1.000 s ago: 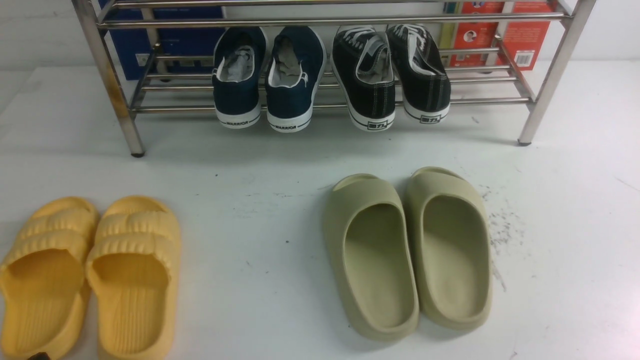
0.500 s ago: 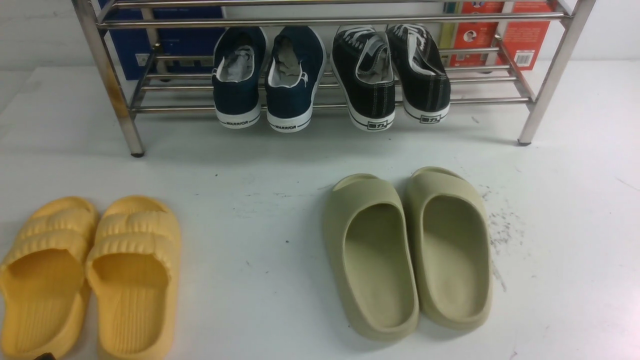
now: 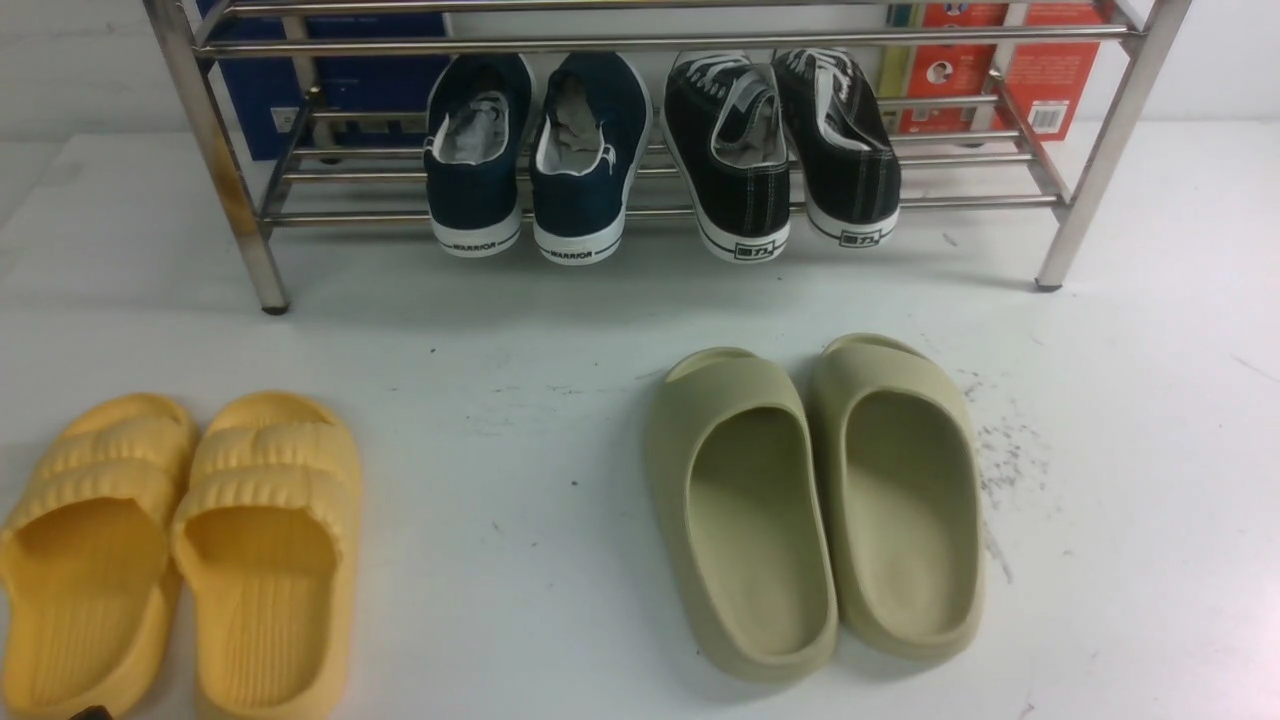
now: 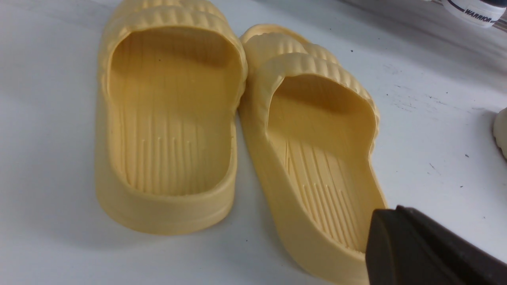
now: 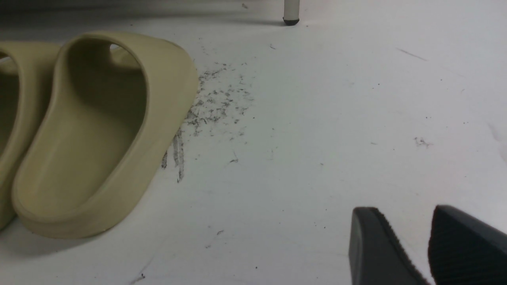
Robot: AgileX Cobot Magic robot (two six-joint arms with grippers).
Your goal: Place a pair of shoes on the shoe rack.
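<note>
The pair of shoes [image 3: 585, 190], navy canvas with white soles, rests side by side on the lower rails of the shoe rack [image 3: 640, 43], heels toward me. One "WARRIOR" heel [image 4: 473, 10] shows in the left wrist view. My left gripper [image 4: 380, 221] is shut and empty, hovering by the heel of a yellow slipper [image 4: 317, 158], far from the navy pair. In the right wrist view my right gripper [image 5: 400, 215] stands open over bare table, with nothing between its fingers. A rack leg [image 5: 291, 12] stands further ahead of it.
Black lace-up sneakers [image 3: 780, 160] sit on the rack beside the navy pair. Olive-green slides [image 3: 815, 500] lie mid-table and yellow slippers [image 3: 180, 550] at the near left. Blue [image 3: 340, 90] and red [image 3: 1040, 80] boxes stand behind the rack.
</note>
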